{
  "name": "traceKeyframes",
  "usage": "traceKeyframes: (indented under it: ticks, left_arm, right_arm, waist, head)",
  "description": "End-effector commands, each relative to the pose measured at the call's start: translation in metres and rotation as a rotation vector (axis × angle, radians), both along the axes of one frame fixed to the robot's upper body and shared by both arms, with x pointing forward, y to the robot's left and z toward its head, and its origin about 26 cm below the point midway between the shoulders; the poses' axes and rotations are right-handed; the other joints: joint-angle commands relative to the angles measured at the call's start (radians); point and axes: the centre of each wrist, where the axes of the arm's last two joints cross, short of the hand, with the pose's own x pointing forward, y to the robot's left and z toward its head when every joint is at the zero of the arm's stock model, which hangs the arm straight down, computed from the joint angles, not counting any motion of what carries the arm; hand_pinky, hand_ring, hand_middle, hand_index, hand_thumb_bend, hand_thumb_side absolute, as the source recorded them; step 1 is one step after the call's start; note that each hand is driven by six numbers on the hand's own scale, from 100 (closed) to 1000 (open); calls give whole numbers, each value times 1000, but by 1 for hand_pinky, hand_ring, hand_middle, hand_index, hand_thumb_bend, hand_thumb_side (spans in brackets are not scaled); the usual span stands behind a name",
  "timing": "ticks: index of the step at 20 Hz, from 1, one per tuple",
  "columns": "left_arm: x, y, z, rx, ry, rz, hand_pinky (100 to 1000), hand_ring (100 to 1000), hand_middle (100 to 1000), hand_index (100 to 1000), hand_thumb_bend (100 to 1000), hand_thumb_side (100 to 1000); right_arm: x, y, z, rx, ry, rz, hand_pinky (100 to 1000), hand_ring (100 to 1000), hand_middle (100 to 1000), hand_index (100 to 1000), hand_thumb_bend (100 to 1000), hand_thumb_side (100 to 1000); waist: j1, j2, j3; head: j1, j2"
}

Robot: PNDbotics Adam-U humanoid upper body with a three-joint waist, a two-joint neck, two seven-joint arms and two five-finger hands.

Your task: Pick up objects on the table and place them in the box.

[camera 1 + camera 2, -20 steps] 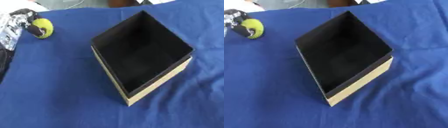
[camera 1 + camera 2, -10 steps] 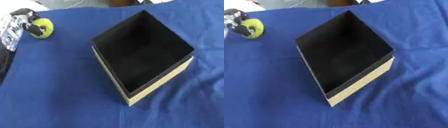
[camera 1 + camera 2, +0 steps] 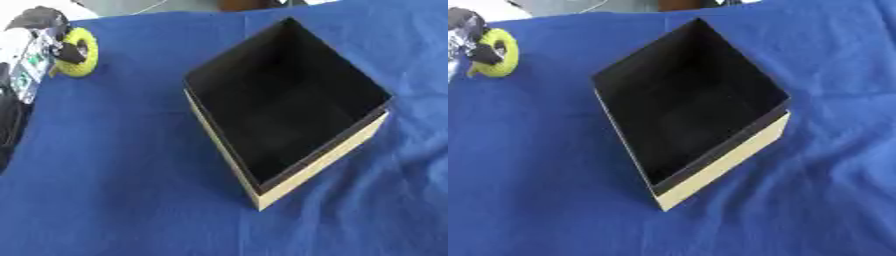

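Observation:
A yellow-green ring (image 3: 87, 64) sits at the far left of the blue cloth. My left hand (image 3: 33, 54), silver and black, reaches in from the upper left corner, with a dark finger (image 3: 70, 50) curled through the ring's hole. An open box (image 3: 320, 168) with a black inside and tan outer walls stands in the middle, one corner turned toward me. What I can see of its inside is dark and bare. My right hand shows in neither view.
Blue cloth (image 3: 114, 190) covers the whole table, with wrinkles at the right. My black left forearm (image 3: 9, 120) lies along the left edge. A pale strip of floor or wall (image 3: 579, 6) shows beyond the table's far edge.
The left hand and the yellow ring have shifted slightly up and to the left. The ring's hole now shows more plainly. The box has not moved.

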Motion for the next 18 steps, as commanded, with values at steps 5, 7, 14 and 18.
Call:
traceKeyframes:
  ticks: [5,7,14,18]
  left_arm:
    - [-4,7,11,68,-72,-2,100,380,454,534,100,227]
    - [-6,6,14,74,-80,-12,100,376,451,529,100,228]
    - [-12,-2,28,111,-119,-75,100,379,456,527,100,221]
    - [-18,-18,42,132,-162,-165,100,383,458,526,100,206]
  right_arm:
    - [-5,-2,1,15,-18,5,867,829,696,876,100,393]
    - [-4,-2,-2,21,-12,5,866,828,697,877,100,394]
    - [-2,-2,-10,39,3,4,866,826,701,875,100,375]
    - [0,0,-15,46,15,5,865,825,705,873,100,363]
  waist:
    - [-8,-41,19]
    - [-7,-53,29]
    - [-6,-101,57]
    - [-5,-135,80]
  head:
    - [-3,21]
    - [-6,32]
    - [-21,59]
    - [-40,87]
